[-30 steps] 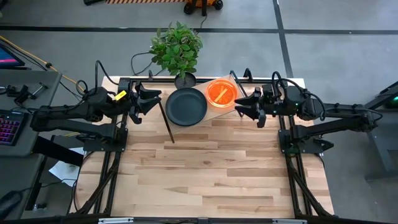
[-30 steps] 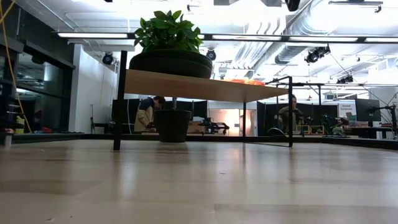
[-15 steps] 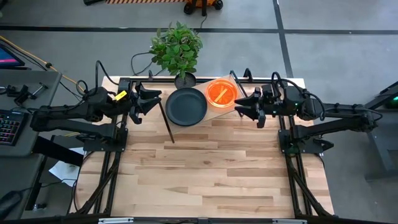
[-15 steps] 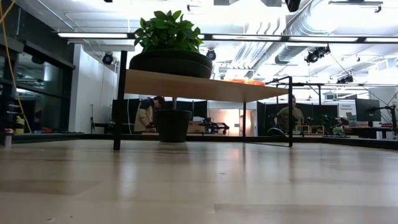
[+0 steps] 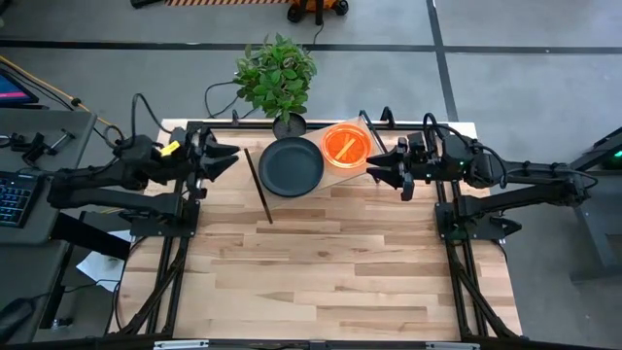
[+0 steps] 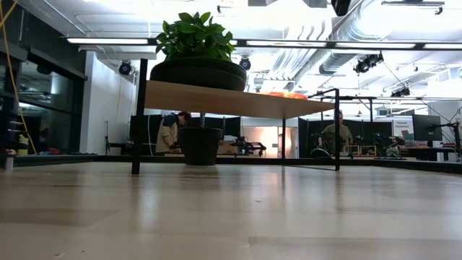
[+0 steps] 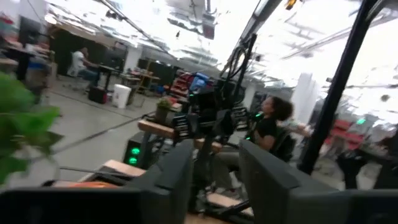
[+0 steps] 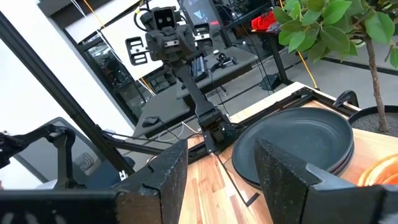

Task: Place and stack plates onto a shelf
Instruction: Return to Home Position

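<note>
The dark plates sit stacked on the light-wood shelf, rim-side up. The orange plates are stacked beside them, toward the table's right. In the low view the dark stack and the orange stack top the shelf board. My left gripper hangs open left of the shelf, clear of it; its wrist view looks level across the shelf. My right gripper hangs open just right of the orange plates, with the dark plates ahead of its fingers.
A potted plant stands at the table's far edge behind the shelf, its pot showing under the board. The shelf's black rod legs stand on the butcher-block tabletop. People sit in the room beyond.
My left gripper has drawn back from the shelf toward the table's left edge and is closing. The right gripper and both plate stacks have kept still.
</note>
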Motion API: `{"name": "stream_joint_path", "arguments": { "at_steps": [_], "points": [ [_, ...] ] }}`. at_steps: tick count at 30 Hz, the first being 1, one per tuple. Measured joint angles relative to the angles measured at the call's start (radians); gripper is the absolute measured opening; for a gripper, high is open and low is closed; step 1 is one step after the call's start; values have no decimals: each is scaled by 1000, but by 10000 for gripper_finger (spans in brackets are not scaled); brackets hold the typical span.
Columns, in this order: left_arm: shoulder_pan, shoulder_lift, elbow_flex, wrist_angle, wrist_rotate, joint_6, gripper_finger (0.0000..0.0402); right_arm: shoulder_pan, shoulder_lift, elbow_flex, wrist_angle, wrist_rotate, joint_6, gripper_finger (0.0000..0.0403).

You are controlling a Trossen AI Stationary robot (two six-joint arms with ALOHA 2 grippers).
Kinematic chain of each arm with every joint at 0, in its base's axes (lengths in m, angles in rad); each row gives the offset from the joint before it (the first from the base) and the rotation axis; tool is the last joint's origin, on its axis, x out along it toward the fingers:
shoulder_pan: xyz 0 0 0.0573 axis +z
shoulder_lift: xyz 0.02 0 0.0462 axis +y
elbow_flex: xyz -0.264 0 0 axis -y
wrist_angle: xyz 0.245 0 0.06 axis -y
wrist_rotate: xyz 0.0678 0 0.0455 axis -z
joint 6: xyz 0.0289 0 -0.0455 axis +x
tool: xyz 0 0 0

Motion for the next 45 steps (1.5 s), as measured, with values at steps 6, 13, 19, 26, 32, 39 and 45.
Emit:
{"name": "stream_joint_path", "arguments": {
  "at_steps": [6,13,19,26,32,39,45],
  "points": [
    [0,-106,-16,-92,-30,90,10,0,0,0,0,0,20,170],
    [-1,-165,-202,43,-34,19,2,0,0,0,-1,0,20,170],
    [-19,-161,-406,275,-33,-94,0,0,0,0,-5,0,20,169],
    [-46,-158,-532,381,-76,-130,0,0,0,0,-8,0,19,170],
    [-59,-173,-592,388,-75,-140,0,0,0,0,-19,0,19,169],
    [-59,-219,-653,390,-72,-142,0,0,0,0,-60,0,21,169],
    [-59,-284,-691,391,-72,-141,0,0,0,0,-66,0,27,170]
  ]
}}
